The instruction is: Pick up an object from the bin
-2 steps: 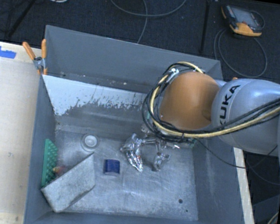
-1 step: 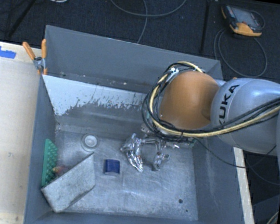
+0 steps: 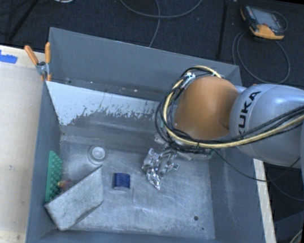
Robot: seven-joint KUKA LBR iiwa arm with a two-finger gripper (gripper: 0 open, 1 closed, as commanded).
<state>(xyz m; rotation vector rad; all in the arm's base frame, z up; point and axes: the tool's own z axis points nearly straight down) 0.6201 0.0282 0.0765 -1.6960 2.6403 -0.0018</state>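
Observation:
My metal gripper [image 3: 157,169] hangs low over the middle of the bin floor, under the arm's orange cover. A small dark blue square block [image 3: 121,181] lies on the floor just to its lower left, apart from it. Further left, a clear round cap [image 3: 97,153] rests near the back slope.
A grey felt-like pad [image 3: 76,197] lies tilted in the front left corner. Beside it, a green studded plate [image 3: 52,176] leans on the left wall, with a small brownish thing [image 3: 63,183] next to it. The arm comes in from the right over the rim.

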